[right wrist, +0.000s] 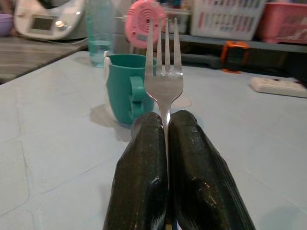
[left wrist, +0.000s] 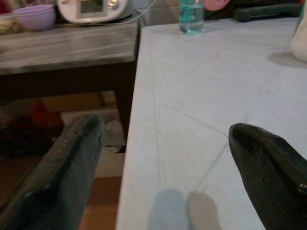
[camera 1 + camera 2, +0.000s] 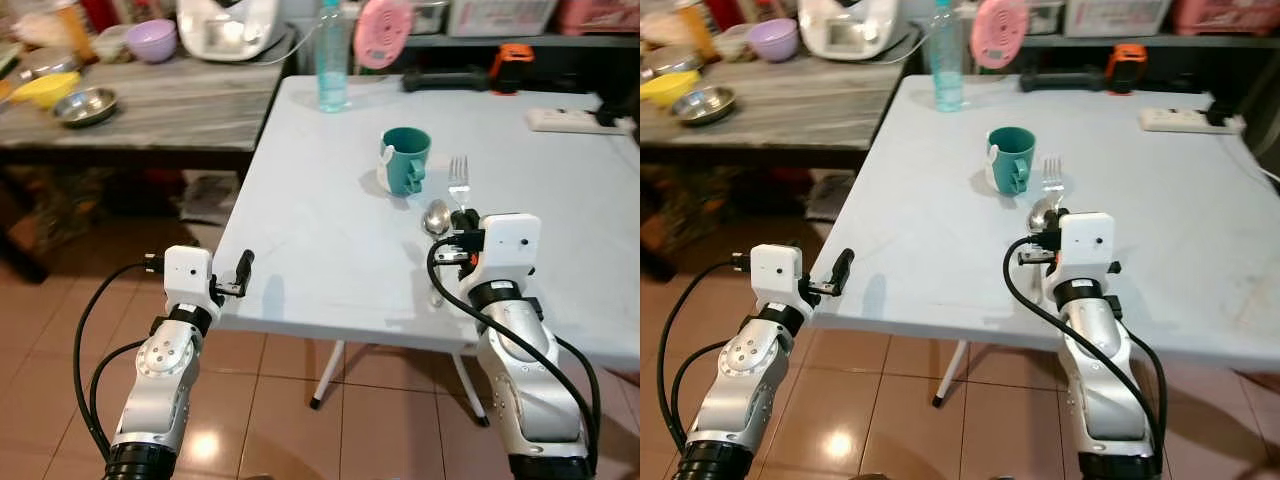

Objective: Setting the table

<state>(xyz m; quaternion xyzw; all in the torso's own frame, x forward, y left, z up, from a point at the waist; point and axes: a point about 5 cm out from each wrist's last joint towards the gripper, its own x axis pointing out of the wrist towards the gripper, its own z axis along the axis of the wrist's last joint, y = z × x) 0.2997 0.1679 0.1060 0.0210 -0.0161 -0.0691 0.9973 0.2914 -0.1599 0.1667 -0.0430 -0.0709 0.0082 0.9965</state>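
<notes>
Clamped between the two black fingers of the right gripper is a silver metal fork, its tines pointing away from the wrist toward a teal plastic mug. That gripper sits low over the near right part of a pale blue-white square table, and a silver spoon lies on the tabletop just beside the fork, between the gripper and the mug. At the table's near left corner the left gripper hovers with its fingers spread well apart and nothing between them; one finger hangs out past the table edge. Terracotta floor tiles run under the table, whose white legs show beneath the front edge. Farther back a clear plastic water bottle stands near the far edge, with a white power strip at the far right. Left of the table stands a grey wooden side table carrying a steel bowl, a yellow bowl, a purple bowl and a white kitchen appliance. Behind, a round pink fan and an orange-and-black tool rest by a shelf of plastic baskets
</notes>
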